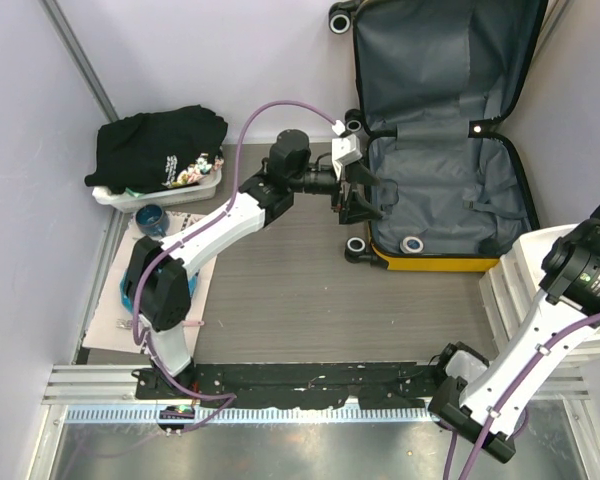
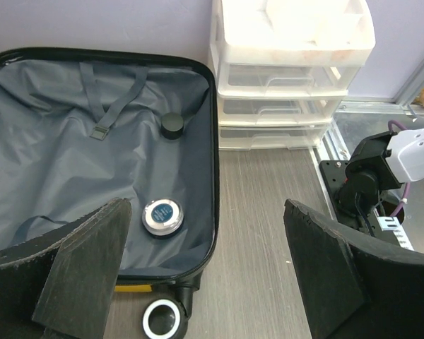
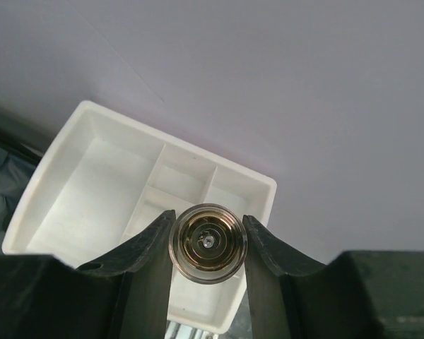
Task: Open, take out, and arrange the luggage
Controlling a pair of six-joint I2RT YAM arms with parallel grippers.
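The yellow luggage (image 1: 420, 263) lies open at the back right, its dark grey lining (image 1: 435, 195) showing and the lid standing against the wall. Inside, the left wrist view shows a round silver tin with a blue top (image 2: 162, 215) and a small black round cap (image 2: 172, 125). My left gripper (image 1: 358, 205) is open and empty, hovering over the case's left edge near a black wheel (image 2: 161, 319). My right gripper (image 3: 208, 220) is shut on a small clear round jar (image 3: 208, 244) with a golden inside, held above the white compartment tray (image 3: 92, 183).
A white basket (image 1: 115, 197) holding black clothes stands at the back left, with a blue cup (image 1: 150, 217) in front of it on a pale mat (image 1: 110, 320). White plastic drawer bins (image 2: 290, 78) stand to the right of the case.
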